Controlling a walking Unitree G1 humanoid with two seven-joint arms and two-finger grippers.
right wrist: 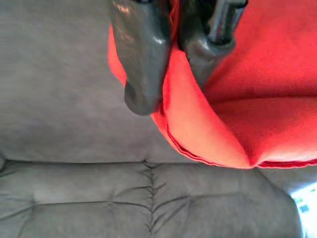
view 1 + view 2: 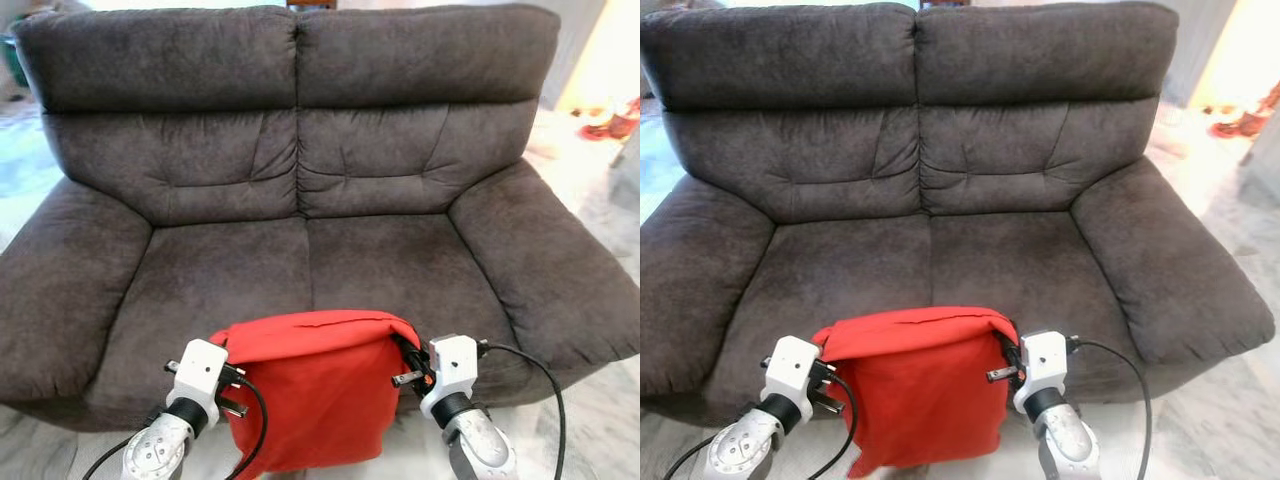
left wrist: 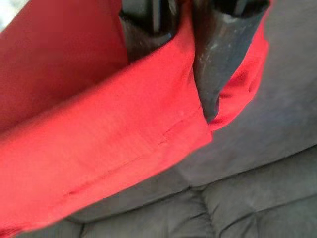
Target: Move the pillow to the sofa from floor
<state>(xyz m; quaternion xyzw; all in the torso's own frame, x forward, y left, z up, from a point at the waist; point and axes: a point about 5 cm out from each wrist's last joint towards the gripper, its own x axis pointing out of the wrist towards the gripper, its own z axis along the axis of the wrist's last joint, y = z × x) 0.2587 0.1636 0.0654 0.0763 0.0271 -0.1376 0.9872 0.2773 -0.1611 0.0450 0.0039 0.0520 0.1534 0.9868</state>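
A dark grey two-seat sofa point(image 2: 300, 200) takes up almost all of the head views, its backrest across the top of the frame, its two seat cushions in the middle and its padded arms sloping down at the left and right edges; pale floor point(image 2: 590, 420) shows at the lower right corner. Low in the centre of the frame hangs the red pillow point(image 2: 315, 395), lifted clear of the floor and held up by its top corners, so that its upper edge overlaps the front edge of the seat while the rest of it droops in front of the sofa. The left hand point(image 2: 232, 385) sits at the pillow's left top corner and the right hand point(image 2: 408, 362) at its right top corner. In the wrist views each hand's two black fingers are pinched together on a fold of red cloth, the left point(image 3: 218, 59) and the right point(image 1: 141, 64) both closed on the pillow with grey sofa cushion beyond them. The step in hand looks like the carry to the sofa, with pickup done and placing not yet done. The next move calls for bringing both hands forward together over the seat, lowering the pillow onto the cushion, then opening both hands.
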